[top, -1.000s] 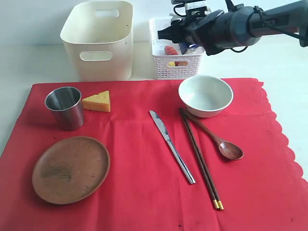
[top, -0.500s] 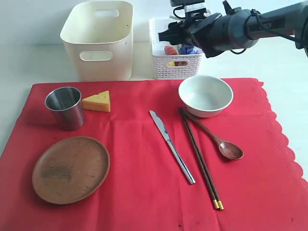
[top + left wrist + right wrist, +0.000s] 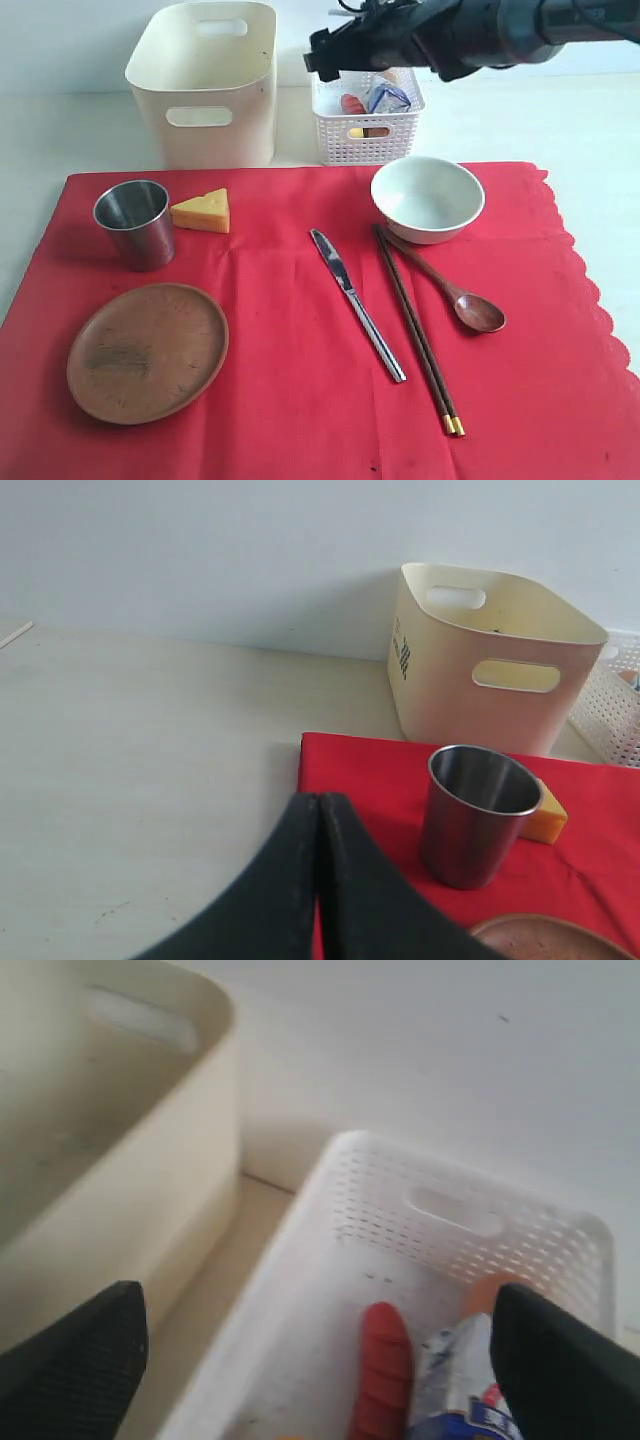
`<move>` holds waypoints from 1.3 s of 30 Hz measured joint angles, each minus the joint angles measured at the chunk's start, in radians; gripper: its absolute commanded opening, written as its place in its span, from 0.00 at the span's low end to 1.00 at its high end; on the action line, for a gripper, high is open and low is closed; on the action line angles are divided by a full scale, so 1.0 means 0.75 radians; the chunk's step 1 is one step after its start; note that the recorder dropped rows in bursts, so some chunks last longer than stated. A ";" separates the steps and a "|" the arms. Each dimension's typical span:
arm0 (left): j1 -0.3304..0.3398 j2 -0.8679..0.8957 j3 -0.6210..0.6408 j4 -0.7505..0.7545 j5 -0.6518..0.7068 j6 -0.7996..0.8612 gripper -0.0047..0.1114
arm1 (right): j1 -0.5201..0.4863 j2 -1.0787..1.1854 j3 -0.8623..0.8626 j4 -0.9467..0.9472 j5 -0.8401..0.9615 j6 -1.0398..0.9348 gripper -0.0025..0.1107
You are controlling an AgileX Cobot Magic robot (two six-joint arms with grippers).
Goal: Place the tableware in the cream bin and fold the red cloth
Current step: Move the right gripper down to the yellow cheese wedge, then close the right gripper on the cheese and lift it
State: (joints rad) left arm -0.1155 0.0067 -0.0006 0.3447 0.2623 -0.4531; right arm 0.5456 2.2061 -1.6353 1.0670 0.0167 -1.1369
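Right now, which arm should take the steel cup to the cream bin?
Left. The left gripper, shut, points left of the steel cup close ahead; the right gripper hangs open above the white basket, farther away.

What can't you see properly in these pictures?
- Bottom of the cream bin: exterior view, its front wall hides it.
- Things in the white basket: exterior view, the right arm covers some; right wrist view blurs them.
- Wooden plate: left wrist view, bottom edge cuts it off.

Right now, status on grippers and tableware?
Right gripper open, empty, near white lattice basket. Left gripper shut. Steel cup on red cloth, cheese wedge beside it.
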 measured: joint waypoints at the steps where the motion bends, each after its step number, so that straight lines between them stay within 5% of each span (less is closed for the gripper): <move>1: 0.000 0.000 0.000 0.000 0.000 0.000 0.05 | 0.000 -0.036 0.000 -0.028 0.076 -0.003 0.79; 20: 0.000 0.000 0.000 0.000 0.000 0.000 0.05 | 0.048 -0.149 -0.005 -0.249 0.938 -0.090 0.63; 39: 0.000 0.000 0.000 0.000 0.000 0.000 0.05 | 0.341 0.114 -0.005 -0.271 0.484 -0.144 0.63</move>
State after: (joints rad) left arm -0.1155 0.0067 -0.0006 0.3447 0.2623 -0.4531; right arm 0.8013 2.2913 -1.6392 0.8638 0.3794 -1.2446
